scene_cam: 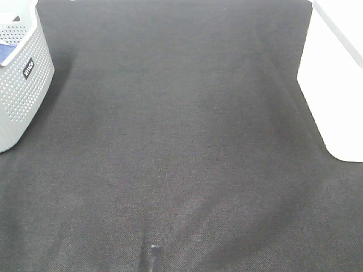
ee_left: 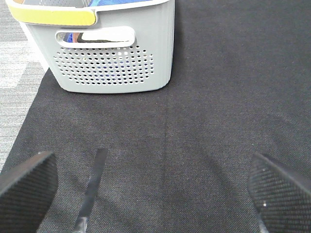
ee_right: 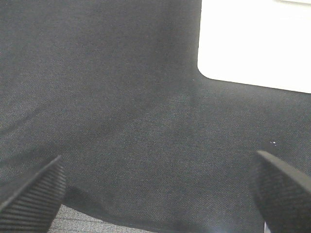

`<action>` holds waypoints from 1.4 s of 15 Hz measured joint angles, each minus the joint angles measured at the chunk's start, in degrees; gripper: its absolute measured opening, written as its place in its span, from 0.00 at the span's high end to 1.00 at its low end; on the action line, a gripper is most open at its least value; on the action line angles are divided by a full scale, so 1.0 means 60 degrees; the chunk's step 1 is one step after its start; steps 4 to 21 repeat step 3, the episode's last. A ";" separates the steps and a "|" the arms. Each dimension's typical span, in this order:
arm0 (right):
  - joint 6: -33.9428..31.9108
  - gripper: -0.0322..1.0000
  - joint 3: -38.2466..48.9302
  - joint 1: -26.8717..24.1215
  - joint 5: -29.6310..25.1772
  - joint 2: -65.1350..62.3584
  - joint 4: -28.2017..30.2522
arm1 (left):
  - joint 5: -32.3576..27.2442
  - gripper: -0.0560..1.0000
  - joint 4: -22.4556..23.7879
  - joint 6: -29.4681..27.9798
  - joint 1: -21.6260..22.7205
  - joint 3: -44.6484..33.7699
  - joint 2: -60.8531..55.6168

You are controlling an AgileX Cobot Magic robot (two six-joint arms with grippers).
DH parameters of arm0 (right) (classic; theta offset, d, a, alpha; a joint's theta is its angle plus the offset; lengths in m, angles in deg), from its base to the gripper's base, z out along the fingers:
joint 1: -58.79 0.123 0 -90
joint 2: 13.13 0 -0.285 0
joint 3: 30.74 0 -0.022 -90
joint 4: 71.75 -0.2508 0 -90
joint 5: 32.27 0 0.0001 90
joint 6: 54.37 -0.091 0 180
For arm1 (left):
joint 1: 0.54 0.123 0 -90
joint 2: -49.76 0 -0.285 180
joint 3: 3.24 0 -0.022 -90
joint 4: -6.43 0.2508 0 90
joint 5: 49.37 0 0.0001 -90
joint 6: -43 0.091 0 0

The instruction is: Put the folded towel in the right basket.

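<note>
The grey perforated basket [scene_cam: 20,79] stands at the far left of the dark cloth; blue fabric shows at its top and, in the left wrist view, inside its rim [ee_left: 116,4] and through its handle slot. The white basket [scene_cam: 334,85] stands at the far right and shows as a white corner in the right wrist view [ee_right: 252,43]. My left gripper [ee_left: 150,194] is open and empty above the cloth, facing the grey basket [ee_left: 112,58]. My right gripper [ee_right: 155,194] is open and empty above the cloth near the white basket. Neither arm shows in the high view.
A dark grey cloth [scene_cam: 181,147] covers the table between the two baskets. A thin dark strip [scene_cam: 154,258] lies at the cloth's front edge and shows in the left wrist view [ee_left: 92,189]. Light grey floor [ee_left: 19,63] lies beyond the cloth's edge.
</note>
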 joint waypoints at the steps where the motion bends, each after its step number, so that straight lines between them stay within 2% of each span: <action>1: 0.0000 0.03 0.0000 0.0000 0.0000 0.0000 0.0000 | 0.0000 0.01 0.0000 0.0000 0.0000 0.0000 0.0000; 21: -0.0010 0.03 0.0000 0.0000 0.0000 0.0000 0.0000 | 0.0000 0.01 0.0000 0.0000 0.0000 0.0000 0.0000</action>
